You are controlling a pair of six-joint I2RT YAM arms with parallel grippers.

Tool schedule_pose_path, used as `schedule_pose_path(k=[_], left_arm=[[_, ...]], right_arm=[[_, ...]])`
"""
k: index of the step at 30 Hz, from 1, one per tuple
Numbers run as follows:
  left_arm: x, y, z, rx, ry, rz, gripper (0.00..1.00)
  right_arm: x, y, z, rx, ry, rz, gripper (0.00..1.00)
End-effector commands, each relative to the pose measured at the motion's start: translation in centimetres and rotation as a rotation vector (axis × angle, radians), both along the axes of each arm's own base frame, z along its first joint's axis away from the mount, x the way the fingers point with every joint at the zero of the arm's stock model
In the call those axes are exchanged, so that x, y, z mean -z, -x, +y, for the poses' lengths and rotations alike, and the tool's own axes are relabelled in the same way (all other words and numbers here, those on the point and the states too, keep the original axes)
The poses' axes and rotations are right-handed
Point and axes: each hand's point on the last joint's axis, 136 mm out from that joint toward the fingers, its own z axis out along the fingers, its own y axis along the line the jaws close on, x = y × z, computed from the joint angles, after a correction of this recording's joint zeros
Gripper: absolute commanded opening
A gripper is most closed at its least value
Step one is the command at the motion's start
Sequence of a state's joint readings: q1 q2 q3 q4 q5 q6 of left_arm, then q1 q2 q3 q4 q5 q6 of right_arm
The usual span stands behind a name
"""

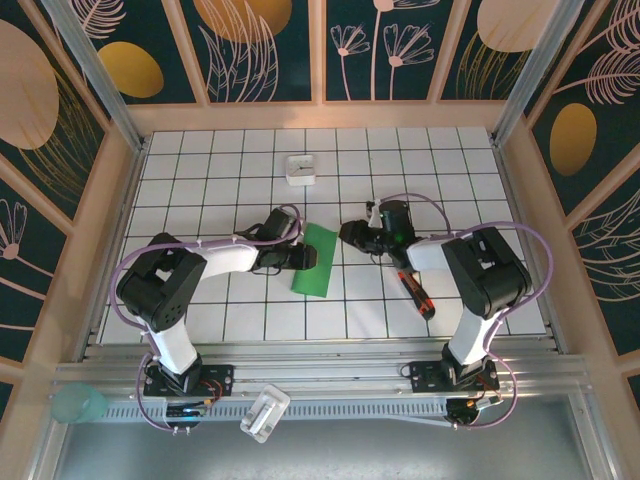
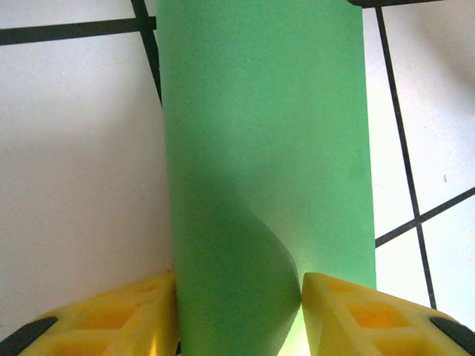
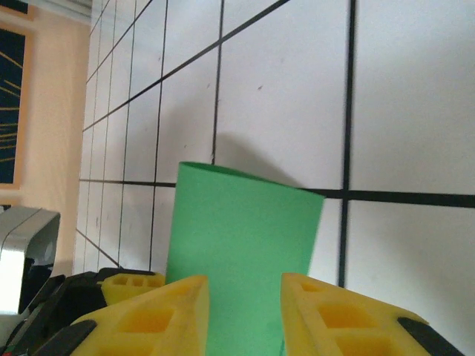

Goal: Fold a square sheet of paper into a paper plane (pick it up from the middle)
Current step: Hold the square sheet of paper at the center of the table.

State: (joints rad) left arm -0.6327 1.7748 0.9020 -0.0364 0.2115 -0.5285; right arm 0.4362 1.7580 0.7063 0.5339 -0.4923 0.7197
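The square sheet of paper (image 1: 320,265) lies folded over into a narrow bright green strip at the middle of the tiled table. My left gripper (image 1: 305,258) is at the strip's left edge. In the left wrist view its yellow fingers (image 2: 148,311) stand on both sides of a curled-up layer of the paper (image 2: 267,133), and the left gripper (image 2: 237,278) is opening. My right gripper (image 1: 347,234) sits just right of the strip's far end. In the right wrist view the right gripper (image 3: 245,278) stands open, and the paper (image 3: 245,222) shows through the gap untouched.
A small white box (image 1: 301,168) stands at the back centre. A red-and-black screwdriver (image 1: 415,290) lies under the right arm. A teal cup (image 1: 78,403) and a white object (image 1: 264,413) sit off the table at the front left.
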Motion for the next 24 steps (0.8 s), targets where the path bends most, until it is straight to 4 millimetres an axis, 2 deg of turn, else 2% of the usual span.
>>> schedule_pose_path(k=[1,15,24], left_arm=[[2.6,1.3,1.4,0.013,-0.109,0.060,0.48],[3.0,1.6,1.4,0.031,-0.154,0.051,0.50],[3.1,1.5,1.3,0.006,-0.146,0.052,0.50]], right_arm=[[-0.6,0.5,-0.6,-0.020,0.013,-0.019,0.32],[-0.3,0.5,-1.4,-0.016,0.048,-0.016,0.32],[0.0,1.0,-2.6,-0.006,0.133,-0.023,0.32]])
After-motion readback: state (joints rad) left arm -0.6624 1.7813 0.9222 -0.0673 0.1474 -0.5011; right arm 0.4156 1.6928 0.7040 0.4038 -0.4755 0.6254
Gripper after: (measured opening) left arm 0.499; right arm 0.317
